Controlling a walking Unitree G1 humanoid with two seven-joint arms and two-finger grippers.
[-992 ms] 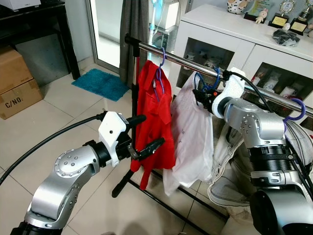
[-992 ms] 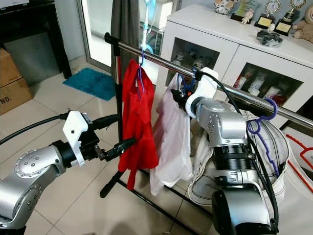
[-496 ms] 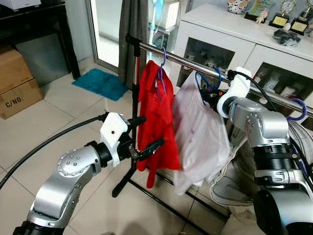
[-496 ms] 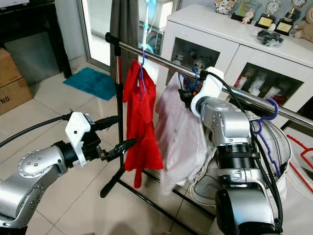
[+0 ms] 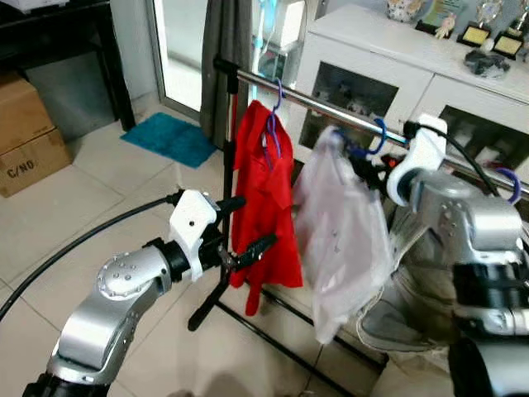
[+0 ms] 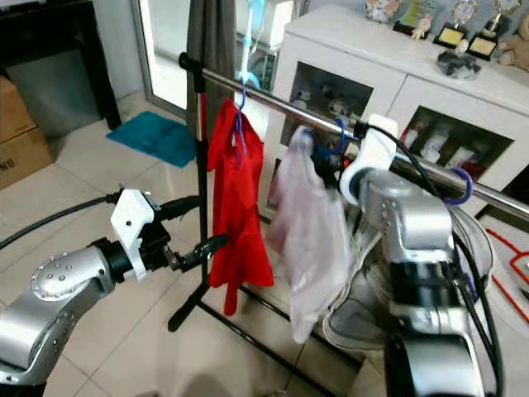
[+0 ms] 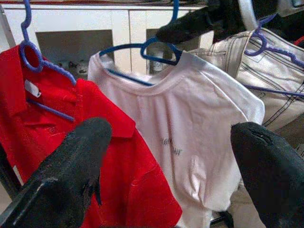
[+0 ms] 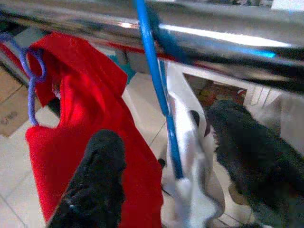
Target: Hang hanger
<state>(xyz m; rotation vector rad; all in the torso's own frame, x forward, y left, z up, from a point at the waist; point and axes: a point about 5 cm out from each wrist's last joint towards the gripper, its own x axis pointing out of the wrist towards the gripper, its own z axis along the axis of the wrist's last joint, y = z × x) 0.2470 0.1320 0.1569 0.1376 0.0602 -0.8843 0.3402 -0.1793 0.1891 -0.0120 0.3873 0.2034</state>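
Up at the rail [image 8: 190,19], right wrist view shows spread fingers [image 8: 102,171] flanking the blue hanger [image 8: 161,104]; left fingers [image 7: 71,171] gape.

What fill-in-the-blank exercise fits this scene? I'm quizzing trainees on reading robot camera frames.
1. The blue hanger hooked over the steel rail carries a ____ T-shirt.
2. The shirt beside it on the rail is ____.
3. The right gripper has its fingers ____ around the blue hanger.
4. The mat on the floor is ____.

Missing words: white; red; open; blue
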